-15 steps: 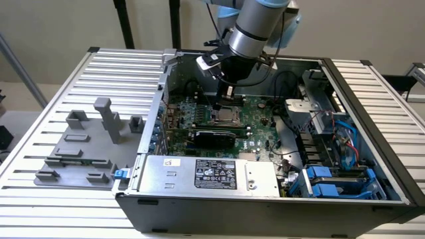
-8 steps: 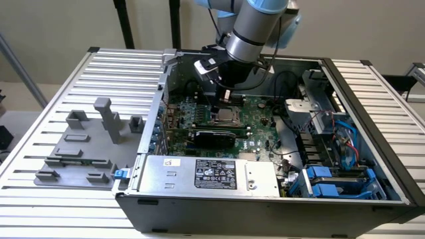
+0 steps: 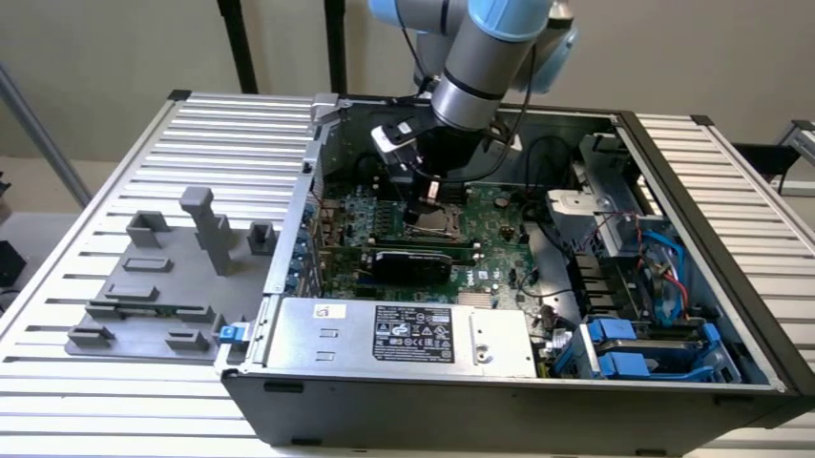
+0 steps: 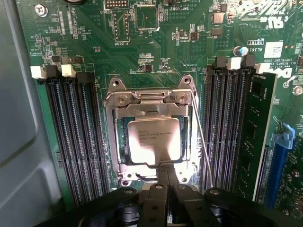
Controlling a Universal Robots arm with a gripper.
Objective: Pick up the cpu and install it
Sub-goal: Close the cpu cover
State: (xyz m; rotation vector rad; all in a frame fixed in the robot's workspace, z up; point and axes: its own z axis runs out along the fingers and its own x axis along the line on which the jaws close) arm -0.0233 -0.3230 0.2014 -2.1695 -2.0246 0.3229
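Our gripper (image 4: 165, 176) low over the socket (image 4: 112, 142), the cpu (image 4: 154, 141) lying flat inside.
We see the fingers (image 4: 157, 189) drawn nearly together, tips at the cpu's edge; whether they pinch it we cannot tell. The cpu sits within the socket, between black memory slots (image 4: 78, 142) on the green motherboard (image 4: 156, 56).

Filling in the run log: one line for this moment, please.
gripper: over socket, at cpu edge | cpu: within socket frame
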